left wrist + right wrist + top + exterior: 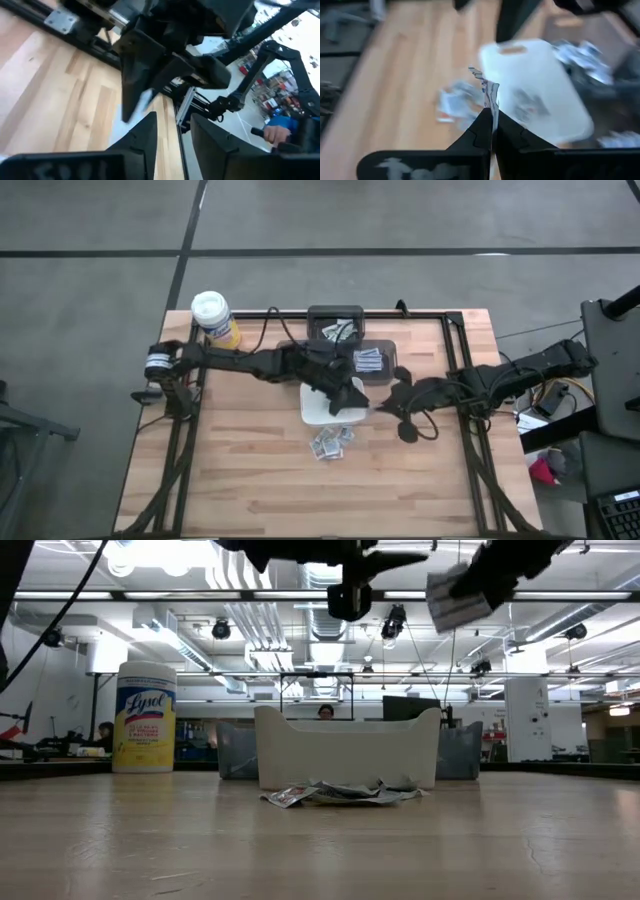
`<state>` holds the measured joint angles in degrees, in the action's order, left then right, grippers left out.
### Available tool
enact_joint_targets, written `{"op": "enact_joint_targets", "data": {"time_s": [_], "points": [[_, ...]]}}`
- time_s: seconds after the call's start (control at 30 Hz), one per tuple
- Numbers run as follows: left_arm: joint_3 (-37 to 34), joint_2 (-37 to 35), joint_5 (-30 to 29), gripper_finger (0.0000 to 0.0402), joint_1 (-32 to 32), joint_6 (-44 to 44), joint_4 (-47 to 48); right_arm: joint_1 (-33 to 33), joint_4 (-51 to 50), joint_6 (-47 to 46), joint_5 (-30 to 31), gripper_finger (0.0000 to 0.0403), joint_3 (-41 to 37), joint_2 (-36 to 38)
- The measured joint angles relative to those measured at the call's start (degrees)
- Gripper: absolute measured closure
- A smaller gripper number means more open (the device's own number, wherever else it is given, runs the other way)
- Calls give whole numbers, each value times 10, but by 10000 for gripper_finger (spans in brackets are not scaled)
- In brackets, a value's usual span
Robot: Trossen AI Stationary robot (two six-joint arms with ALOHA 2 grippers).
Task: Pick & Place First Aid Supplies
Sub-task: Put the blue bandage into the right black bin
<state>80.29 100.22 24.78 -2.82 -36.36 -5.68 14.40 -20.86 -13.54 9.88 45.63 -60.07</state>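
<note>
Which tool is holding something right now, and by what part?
The right tool pinches a packet by its lower edge; the left tool is open, holding nothing.

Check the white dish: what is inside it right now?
From above, the white dish shows a packet or two on its floor; the left gripper covers much of it. At table height its wall hides the inside. Loose packets lie beside it, and the right gripper pinches one packet.

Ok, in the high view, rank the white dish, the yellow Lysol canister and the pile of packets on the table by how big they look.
Largest to smallest:
1. white dish, though the left arm hides part of it
2. yellow Lysol canister
3. pile of packets
The canister and the pile look close in size, so their order is unsure.
</note>
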Motion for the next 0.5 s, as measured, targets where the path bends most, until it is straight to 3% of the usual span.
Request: {"op": "enact_joint_targets", "data": {"time_s": [0.2,0.5], "points": [[0,-9,-12,292,-39,12,101,-50,-71,2,65,395,0,0],[0,-30,-252,291,-31,87,273,-176,-92,-1,66,395,0,0]]}}
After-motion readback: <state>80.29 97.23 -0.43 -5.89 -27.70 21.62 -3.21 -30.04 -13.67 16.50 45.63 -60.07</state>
